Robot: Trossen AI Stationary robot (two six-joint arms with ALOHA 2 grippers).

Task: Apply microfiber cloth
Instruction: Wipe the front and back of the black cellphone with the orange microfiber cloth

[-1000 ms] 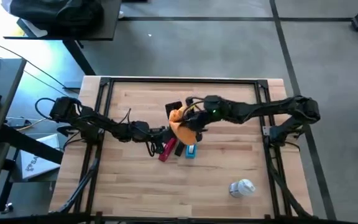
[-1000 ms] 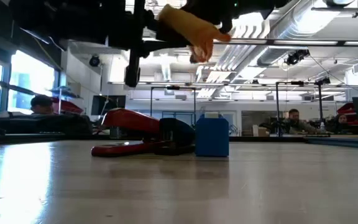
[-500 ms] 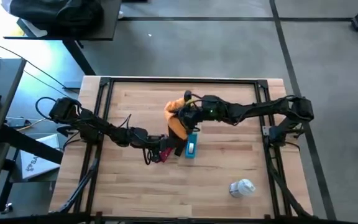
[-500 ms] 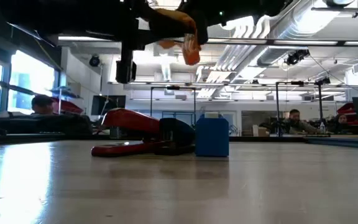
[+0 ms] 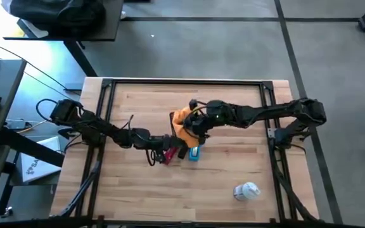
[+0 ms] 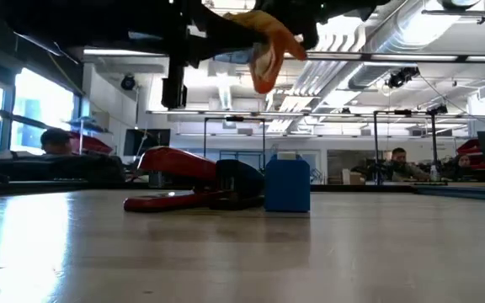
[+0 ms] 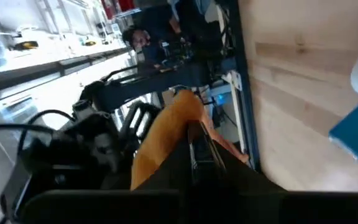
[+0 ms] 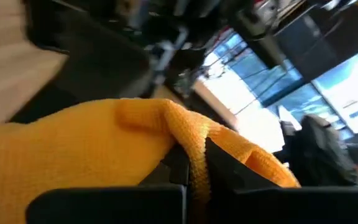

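The orange microfiber cloth [image 5: 181, 120] [image 6: 263, 42] hangs in the air over the table's middle, with my right gripper [image 5: 192, 126] [image 8: 194, 167] shut on it. Below it on the table lie a red stapler, a black object and a blue box [image 6: 287, 183]. My left gripper [image 5: 165, 152] [image 7: 197, 149] is shut and hovers above the red stapler. In its wrist view the cloth [image 7: 166, 130] is just beyond its fingers. My right gripper pinches a bunched fold of the cloth [image 8: 188, 138] between its two fingers, coming from the table's right side. How many layers it holds I cannot tell. The cloth hangs slack below the fingers, its lower tip [image 6: 261, 77] well clear of the table.
A white-grey spray bottle [image 5: 247, 190] lies near the table's front right. A dark frame [image 5: 182, 82] runs around the tabletop. People sit at desks in the room beyond the table [image 6: 398, 164].
My left gripper has moved toward the table's right and near edge, from beside the red stapler to over it. My right gripper has shifted slightly left and back with the cloth, which has swung below it and stayed lifted clear.
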